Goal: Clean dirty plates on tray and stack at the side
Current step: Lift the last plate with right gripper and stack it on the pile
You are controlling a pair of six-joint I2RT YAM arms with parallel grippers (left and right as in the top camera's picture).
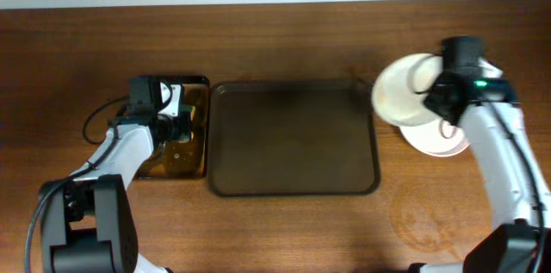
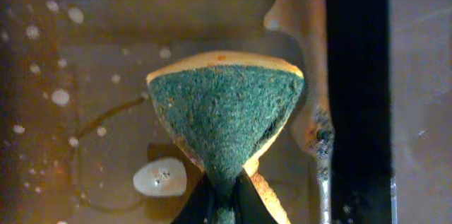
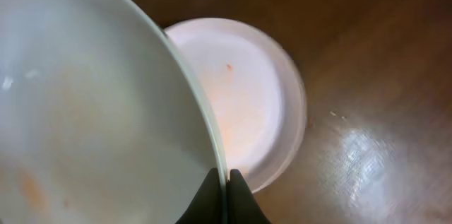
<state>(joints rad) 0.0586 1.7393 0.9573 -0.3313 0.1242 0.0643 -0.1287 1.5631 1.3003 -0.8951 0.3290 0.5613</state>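
Sponge [image 2: 226, 118], green scouring face toward camera, clamped between fingers of left gripper [image 2: 222, 192] above wet, sauce-smeared black tray [image 1: 200, 85] at left of worktop [image 1: 86, 32]. Just right of that, large brown tray [image 1: 293, 139] at centre. Further right, fingers of right gripper [image 3: 226, 181] pinched on rim of tilted white plate [image 3: 92, 111] with faint orange smears, held partly over stacked plates [image 3: 247, 97] lying flat on worktop beside brown tray's right end.

Overhead looks down; wrists close, probably downward.
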